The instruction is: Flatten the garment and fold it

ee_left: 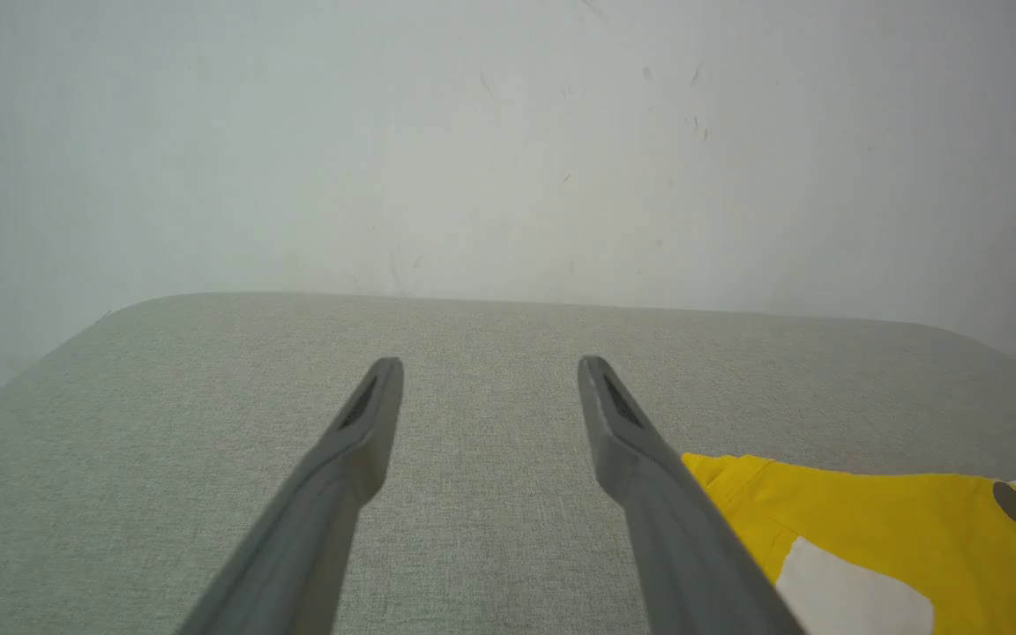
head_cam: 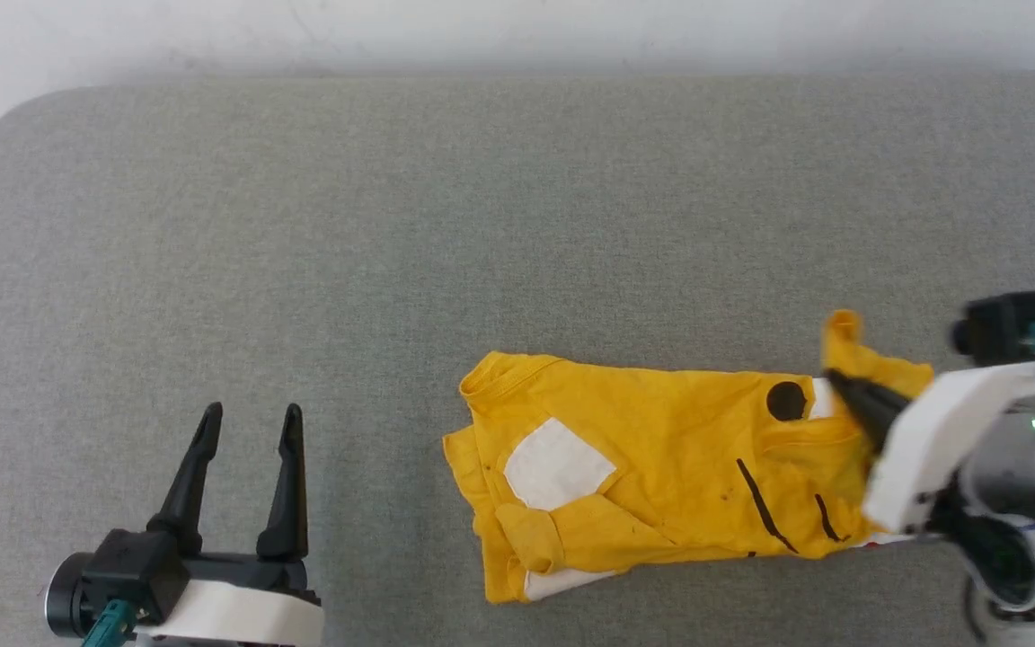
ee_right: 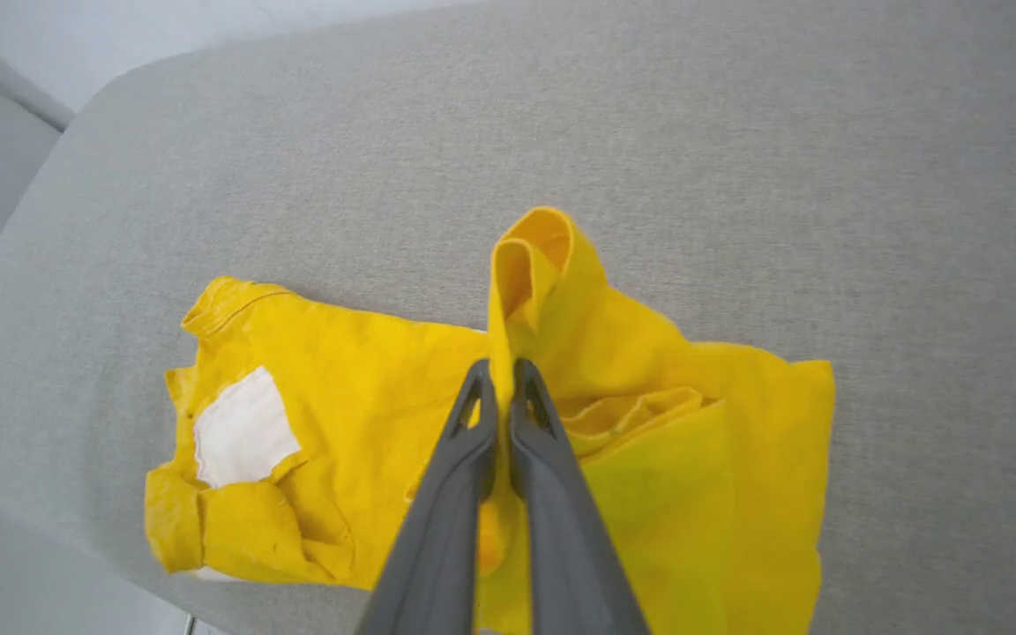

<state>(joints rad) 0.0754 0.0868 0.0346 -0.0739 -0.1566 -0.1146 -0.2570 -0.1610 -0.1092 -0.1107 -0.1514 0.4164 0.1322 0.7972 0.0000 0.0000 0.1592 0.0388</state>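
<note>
The tabletop (head_cam: pixel 302 225) is open across far and left parts. The garment (head_cam: pixel 661 467) covers the near right. A wall (head_cam: pixel 517 31) bounds the far edge.

Grey fabric table (head_cam: pixel 302 225) bears the garment (head_cam: pixel 661 467) (crumpled, yellow).

The left gripper (ee_left: pixel 490 366) hovers above a grey fabric-covered table (ee_left: pixel 208 397), its two long grey fingers (ee_left: pixel 358 441) spread wide apart with nothing between them. At lower right a yellow T-shirt (ee_left: pixel 870 520) lies on the table, partly hidden behind one finger, showing a white patch (ee_left: pixel 852 600) and a dark round spot (ee_left: pixel 1015 504). A scuffed white wall (ee_left: pixel 508 132) rises behind the table.
</note>
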